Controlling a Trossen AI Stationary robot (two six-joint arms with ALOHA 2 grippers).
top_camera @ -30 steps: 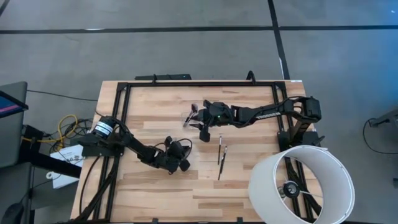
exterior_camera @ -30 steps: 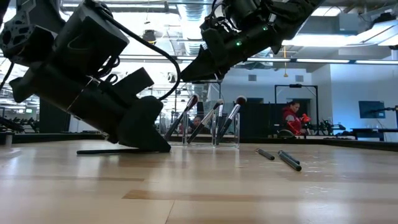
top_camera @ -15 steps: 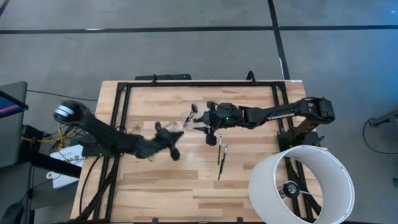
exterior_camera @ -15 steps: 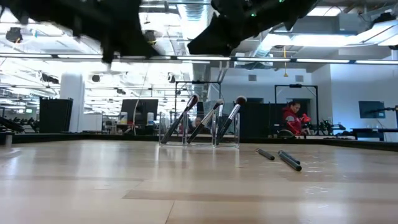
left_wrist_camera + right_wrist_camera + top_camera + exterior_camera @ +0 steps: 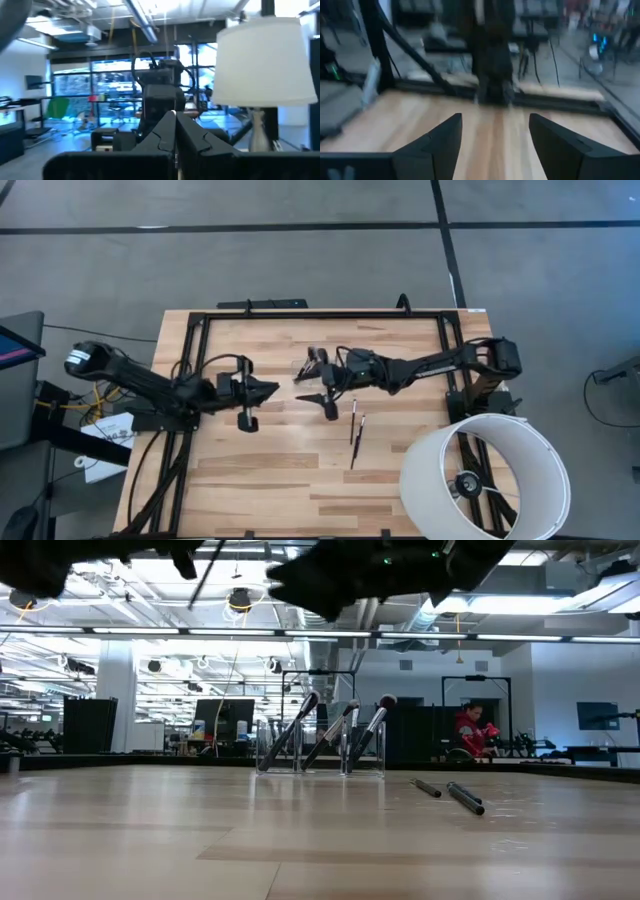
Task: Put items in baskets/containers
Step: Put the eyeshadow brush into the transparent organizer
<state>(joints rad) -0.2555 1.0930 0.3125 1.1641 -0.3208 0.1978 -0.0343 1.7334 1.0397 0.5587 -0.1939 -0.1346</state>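
A clear cup (image 5: pixel 320 752) stands near the table's far middle and is faint in the high view (image 5: pixel 306 366). Three brushes (image 5: pixel 300 725) lean in it, bristles up. Two more brushes lie flat on the wood to its right (image 5: pixel 356 427) (image 5: pixel 452 793). My left gripper (image 5: pixel 266 390) hovers left of the cup, shut on a thin dark brush (image 5: pixel 203 575). My right gripper (image 5: pixel 322 392) hangs open just above and in front of the cup, touching nothing. Its fingers stand wide apart in the right wrist view (image 5: pixel 495 120). My left gripper pinches the thin dark brush between its two shut fingers (image 5: pixel 165 131). The brush (image 5: pixel 203 575) is lifted clear of the table and hangs tilted, high in the low view. Which part of the brush the fingers are on I cannot tell.
A large white lamp shade (image 5: pixel 488 480) stands at the near right corner. A black frame (image 5: pixel 320 314) runs along the far edge and both sides. Bare wood (image 5: pixel 270 480) lies near the front. People show in the room behind (image 5: pixel 470 730).
My left gripper has risen from the table and swung toward the left and far side, carrying the brush. That brush lay flat on the wood a second ago and is now lifted clear. My right gripper has shifted slightly toward the table's left, over the cup.
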